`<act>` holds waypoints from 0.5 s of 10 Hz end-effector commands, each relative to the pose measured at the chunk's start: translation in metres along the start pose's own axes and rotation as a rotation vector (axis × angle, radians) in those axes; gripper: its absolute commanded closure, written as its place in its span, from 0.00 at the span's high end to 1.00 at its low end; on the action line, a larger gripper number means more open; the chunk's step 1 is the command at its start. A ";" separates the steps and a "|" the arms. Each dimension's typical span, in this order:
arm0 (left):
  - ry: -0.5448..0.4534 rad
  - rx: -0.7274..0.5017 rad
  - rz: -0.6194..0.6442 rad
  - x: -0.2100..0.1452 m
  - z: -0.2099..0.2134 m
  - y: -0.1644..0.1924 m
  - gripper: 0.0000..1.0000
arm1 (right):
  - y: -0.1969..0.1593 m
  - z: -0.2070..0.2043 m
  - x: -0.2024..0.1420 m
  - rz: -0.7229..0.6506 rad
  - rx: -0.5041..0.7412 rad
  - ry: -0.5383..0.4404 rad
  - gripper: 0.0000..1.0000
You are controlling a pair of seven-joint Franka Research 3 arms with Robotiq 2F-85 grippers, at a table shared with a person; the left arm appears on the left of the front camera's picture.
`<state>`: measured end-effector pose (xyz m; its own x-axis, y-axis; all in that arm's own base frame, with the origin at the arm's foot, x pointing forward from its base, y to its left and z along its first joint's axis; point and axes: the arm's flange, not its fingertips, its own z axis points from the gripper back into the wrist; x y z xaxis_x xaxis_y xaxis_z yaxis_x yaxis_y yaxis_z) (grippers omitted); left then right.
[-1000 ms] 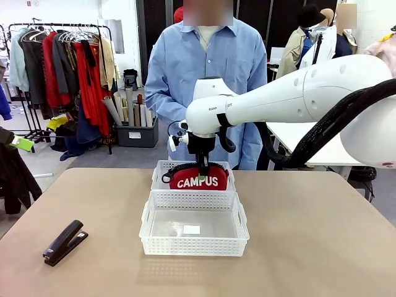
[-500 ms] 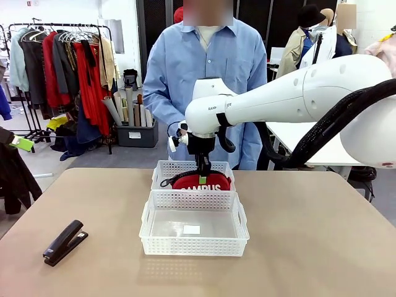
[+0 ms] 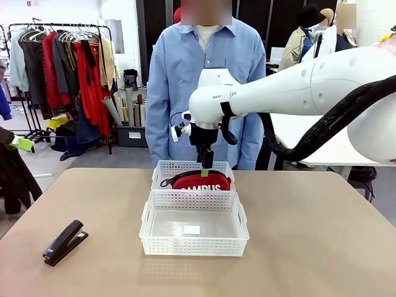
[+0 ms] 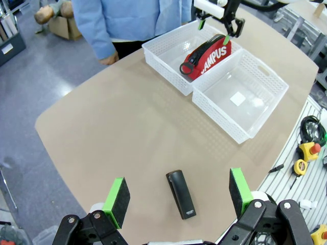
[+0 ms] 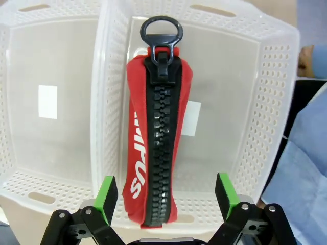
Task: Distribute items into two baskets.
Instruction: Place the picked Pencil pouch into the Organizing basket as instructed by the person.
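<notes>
pouch (image 3: 201, 181) lower half hidden behind near basket (image 3: 193, 199) wall, right arm (image 3: 322, 86) cropped at edge

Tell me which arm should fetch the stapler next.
Left. The open left hand looks down on the stapler, centred in its wrist view. The open right hand hangs over the red pouch in the far basket.

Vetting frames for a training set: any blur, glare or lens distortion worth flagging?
Front view: even light, sharp, soft shadow under the stapler. Left wrist view: sharp throughout, table evenly lit. Right wrist view: red pouch crisp, basket walls look bowed.
</notes>
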<state>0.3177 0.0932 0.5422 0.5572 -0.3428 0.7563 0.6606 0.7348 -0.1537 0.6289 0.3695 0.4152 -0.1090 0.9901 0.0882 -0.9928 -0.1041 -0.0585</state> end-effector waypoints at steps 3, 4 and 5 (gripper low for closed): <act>-0.016 -0.013 -0.007 0.000 0.000 0.000 1.00 | 0.014 0.031 -0.008 -0.011 0.051 -0.024 1.00; -0.016 -0.013 -0.007 0.000 0.000 0.000 1.00 | 0.014 0.033 -0.011 -0.038 0.049 -0.028 1.00; -0.016 -0.013 -0.007 0.000 0.000 0.000 1.00 | 0.014 0.034 -0.013 -0.008 0.057 -0.044 1.00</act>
<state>0.3177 0.0932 0.5422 0.5573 -0.3428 0.7563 0.6606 0.7348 -0.1538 0.6195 0.3570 0.4461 -0.0870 0.9904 0.1070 -0.9961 -0.0852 -0.0209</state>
